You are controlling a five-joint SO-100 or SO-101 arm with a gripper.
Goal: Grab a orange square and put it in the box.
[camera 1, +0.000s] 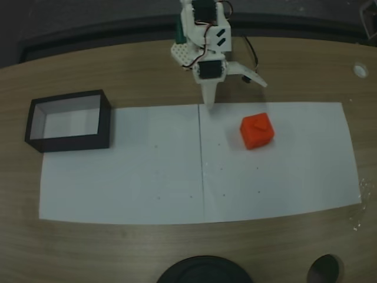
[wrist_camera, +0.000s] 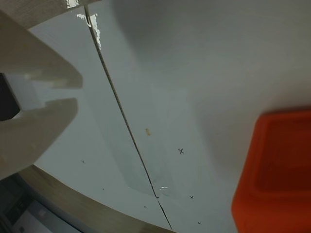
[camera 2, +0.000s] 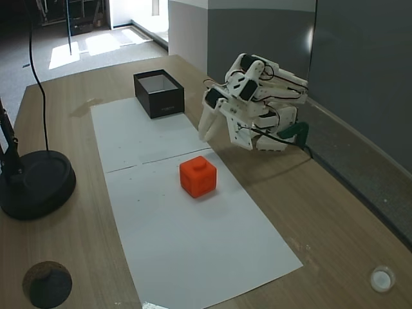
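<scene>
The orange square (camera 1: pixel 257 130) is a small bright orange cube resting on white paper, right of the seam between two sheets. It also sits at mid-table in another fixed view (camera 2: pixel 197 176) and fills the lower right corner of the wrist view (wrist_camera: pixel 277 174). The box (camera 1: pixel 70 141), black-walled with a pale inside, stands at the paper's far left corner (camera 2: pixel 161 103). My white gripper (camera 1: pixel 235 94) hangs shut near the paper's far edge, up and left of the cube and apart from it. Both fingers point down at the seam, together. Nothing is between them.
Two white paper sheets (camera 1: pixel 147 177) cover the middle of the wooden table. A round black base (camera 1: pixel 203 271) with a pole sits at the near edge, a small dark round object (camera 1: pixel 324 271) beside it. A white cap (camera 1: pixel 360 69) lies far right. A dark wall runs behind the arm.
</scene>
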